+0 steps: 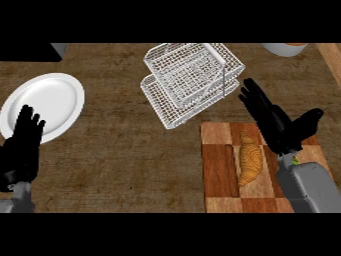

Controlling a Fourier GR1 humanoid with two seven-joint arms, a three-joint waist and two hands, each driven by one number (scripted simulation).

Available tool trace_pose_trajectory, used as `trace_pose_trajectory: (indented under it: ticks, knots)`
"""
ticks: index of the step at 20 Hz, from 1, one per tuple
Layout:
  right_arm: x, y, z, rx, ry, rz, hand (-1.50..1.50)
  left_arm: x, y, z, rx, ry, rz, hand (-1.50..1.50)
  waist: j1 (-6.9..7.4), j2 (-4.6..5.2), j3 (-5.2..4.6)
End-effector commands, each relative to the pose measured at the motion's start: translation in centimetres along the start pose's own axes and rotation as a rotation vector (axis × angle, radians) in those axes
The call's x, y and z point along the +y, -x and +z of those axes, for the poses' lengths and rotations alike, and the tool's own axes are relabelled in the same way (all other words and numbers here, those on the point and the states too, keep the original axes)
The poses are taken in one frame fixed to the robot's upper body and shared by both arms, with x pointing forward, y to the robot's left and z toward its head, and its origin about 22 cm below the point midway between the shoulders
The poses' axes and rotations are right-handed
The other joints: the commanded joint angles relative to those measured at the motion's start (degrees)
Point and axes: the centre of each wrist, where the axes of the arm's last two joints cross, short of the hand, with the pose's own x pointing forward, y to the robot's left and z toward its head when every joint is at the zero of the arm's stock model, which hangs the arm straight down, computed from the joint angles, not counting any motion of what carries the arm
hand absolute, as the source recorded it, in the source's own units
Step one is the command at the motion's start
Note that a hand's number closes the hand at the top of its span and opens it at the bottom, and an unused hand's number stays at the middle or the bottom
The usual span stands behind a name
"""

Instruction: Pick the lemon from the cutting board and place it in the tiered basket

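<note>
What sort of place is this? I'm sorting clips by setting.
Most likely a kitchen counter: a white plate, a wire tiered basket and a wooden cutting board with a croissant on it sit on a brown countertop.

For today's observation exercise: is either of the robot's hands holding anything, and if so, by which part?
Nothing is held. The right hand hovers open over the cutting board, fingers straight; the left hand rests open beside the plate.

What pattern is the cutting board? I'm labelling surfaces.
Checkered light and reddish-brown wood blocks on the cutting board, head view.
</note>
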Motion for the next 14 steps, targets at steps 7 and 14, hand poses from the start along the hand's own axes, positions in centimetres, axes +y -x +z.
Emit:
trace_pose_trajectory:
  ticks: [7, 14]
  knots:
    - [0.1, -11.2, -0.8, -0.299, -0.420, 0.576, 1.50, -1.7, -3.4, 0.0, -0.320, 0.309, -0.350, 0.00, -4.62, -4.38, 1.56]
    - [-5.3, -3.6, 6.5, -0.300, -0.413, 0.195, -1.50, -3.7, -3.1, 1.9, -0.457, 0.449, -0.452, 0.00, -0.26, -0.89, 2.17]
